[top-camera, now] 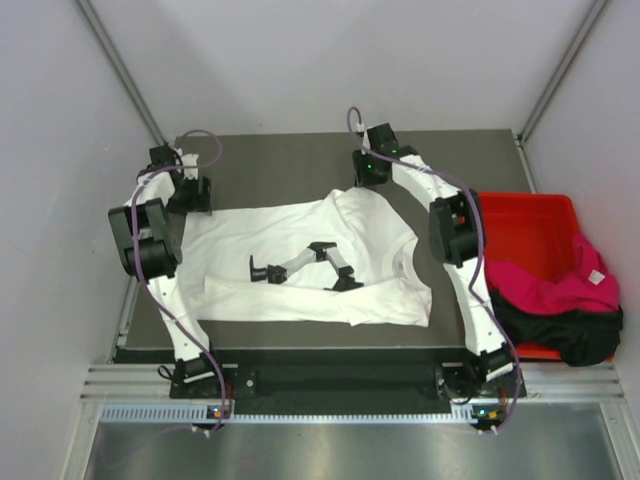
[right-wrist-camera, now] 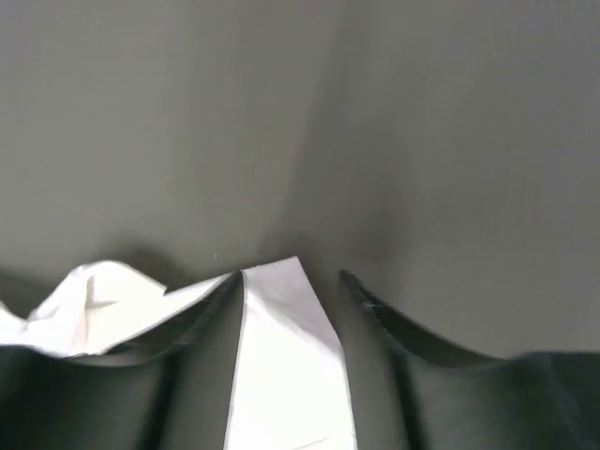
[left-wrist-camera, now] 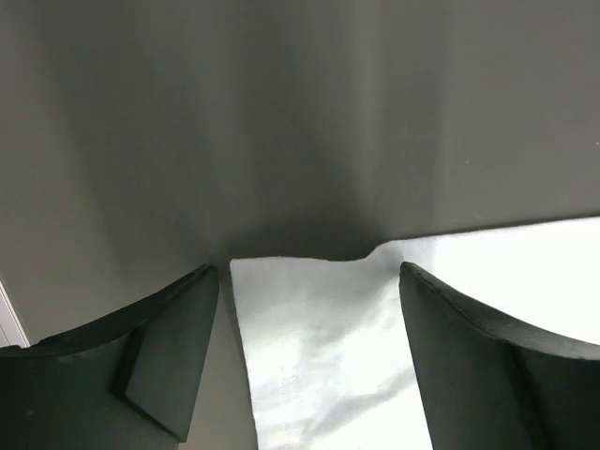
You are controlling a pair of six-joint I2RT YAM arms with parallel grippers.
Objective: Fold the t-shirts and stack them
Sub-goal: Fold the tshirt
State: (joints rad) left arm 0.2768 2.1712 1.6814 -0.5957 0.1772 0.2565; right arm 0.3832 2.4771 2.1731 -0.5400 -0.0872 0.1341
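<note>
The left jaws stand spread astride a corner of the white t-shirt (top-camera: 380,290), which lies across the dark desk (top-camera: 280,165). The right jaws, also spread, straddle its far edge. A pink t-shirt (top-camera: 545,285) and a black t-shirt (top-camera: 560,335) drape over the red bin (top-camera: 520,220).

White t-shirt (top-camera: 235,245) lying spread on table (top-camera: 280,160), black print facing up; pink t-shirt (top-camera: 545,285) and black t-shirt (top-camera: 560,335) lying crumpled together, right.

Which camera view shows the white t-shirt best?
Top external: the whole white t-shirt lies spread out, black print visible. Left wrist shows only an edge of it; right wrist, one corner.
</note>
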